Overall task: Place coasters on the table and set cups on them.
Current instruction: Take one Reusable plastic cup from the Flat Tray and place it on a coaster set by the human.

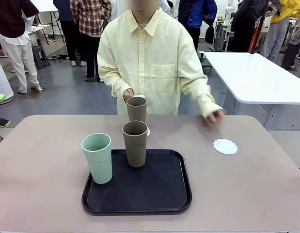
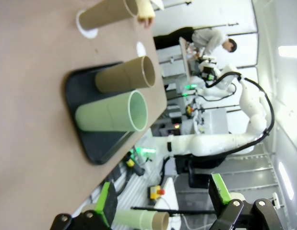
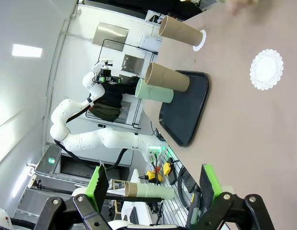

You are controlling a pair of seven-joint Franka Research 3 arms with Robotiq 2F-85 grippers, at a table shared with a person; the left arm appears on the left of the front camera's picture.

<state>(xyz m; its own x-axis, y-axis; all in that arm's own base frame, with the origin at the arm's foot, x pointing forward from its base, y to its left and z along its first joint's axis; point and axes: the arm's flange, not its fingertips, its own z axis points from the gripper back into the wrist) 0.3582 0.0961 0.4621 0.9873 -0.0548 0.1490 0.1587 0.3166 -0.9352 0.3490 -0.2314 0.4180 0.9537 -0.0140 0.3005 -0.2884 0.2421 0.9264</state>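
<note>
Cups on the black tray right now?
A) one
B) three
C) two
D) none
C: the mint cup and the near brown cup stand on the black tray, while the far brown cup stands beyond it on the table, on a coaster.

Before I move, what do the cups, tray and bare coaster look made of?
Green cup, near brown cup, far brown cup: matte, no glare, likely plastic or fibre composite. Tray: black, smooth, faint sheen, probably plastic. Coaster: white, lacy scalloped edge, paper or thin fabric; unclear which.
</note>
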